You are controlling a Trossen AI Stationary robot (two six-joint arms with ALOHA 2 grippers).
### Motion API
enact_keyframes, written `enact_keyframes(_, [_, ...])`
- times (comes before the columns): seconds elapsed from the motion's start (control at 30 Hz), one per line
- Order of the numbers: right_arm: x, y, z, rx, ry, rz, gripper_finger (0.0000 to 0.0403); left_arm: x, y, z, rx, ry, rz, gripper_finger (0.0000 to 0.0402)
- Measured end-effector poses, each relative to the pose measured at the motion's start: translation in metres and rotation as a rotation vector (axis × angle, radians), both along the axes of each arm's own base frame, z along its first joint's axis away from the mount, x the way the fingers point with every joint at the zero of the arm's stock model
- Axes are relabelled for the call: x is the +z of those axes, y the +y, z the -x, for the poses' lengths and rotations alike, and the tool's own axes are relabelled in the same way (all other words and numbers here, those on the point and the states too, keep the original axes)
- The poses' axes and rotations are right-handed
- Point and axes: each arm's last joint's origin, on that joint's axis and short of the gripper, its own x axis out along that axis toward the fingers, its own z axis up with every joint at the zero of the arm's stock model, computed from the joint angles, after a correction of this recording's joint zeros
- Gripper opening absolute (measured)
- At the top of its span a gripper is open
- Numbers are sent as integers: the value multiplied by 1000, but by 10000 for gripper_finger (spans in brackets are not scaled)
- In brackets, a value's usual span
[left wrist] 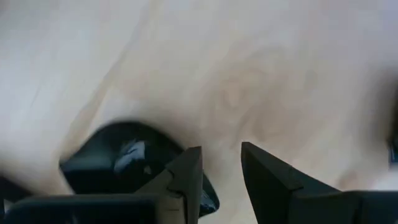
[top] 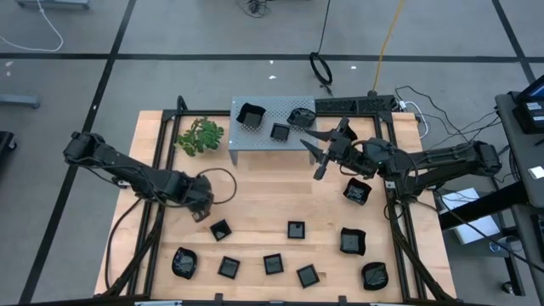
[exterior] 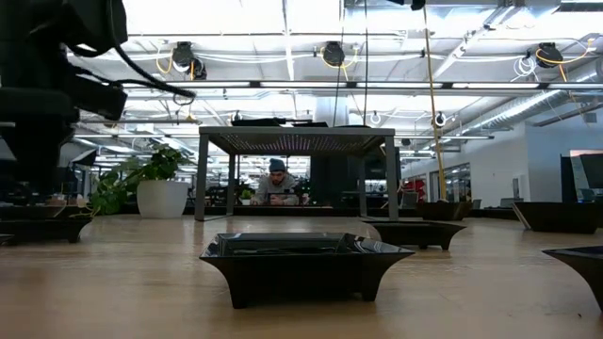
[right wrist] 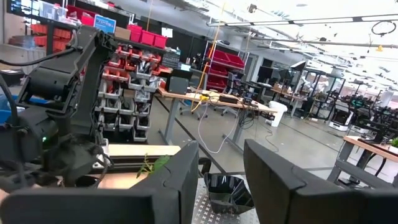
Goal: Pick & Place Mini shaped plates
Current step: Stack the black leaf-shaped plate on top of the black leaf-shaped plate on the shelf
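Both hands apart — plates (top: 295, 229) scattered

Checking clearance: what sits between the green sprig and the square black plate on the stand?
High view: only the grey perforated metal stand's own top and a wavy-edged black plate, between the green leafy sprig and the square glossy black plate; nothing else.
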Motion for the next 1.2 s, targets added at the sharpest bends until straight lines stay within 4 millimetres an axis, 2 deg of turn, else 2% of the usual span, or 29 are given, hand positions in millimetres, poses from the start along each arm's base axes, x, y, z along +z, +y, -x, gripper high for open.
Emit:
enact_keyframes(0.13, [0, 0, 0, 0, -1, -2, 116, 0, 1, 0, 321, -43, -1, 115])
enact_keyframes(0.23, [0, 0, 0, 1, -1, -2, 116, 0, 1, 0, 412, -54, 4, 115])
enact_keyframes(0.4, [0, 0, 0, 1, -1, -2, 116, -5, 1, -2, 422, -33, -48, 115])
enact_keyframes(1.0, [0, 0, 0, 3, -1, -1, 116, -44, 7, -18, 450, 175, -182, 114])
enact_keyframes(1.1, [-1, 0, 0, 3, 5, 0, 116, -45, 7, -19, 421, 179, -178, 97])
enact_keyframes(1.2, [-2, 0, 0, 3, 20, 0, 116, -43, 7, -21, 383, 179, -169, 54])
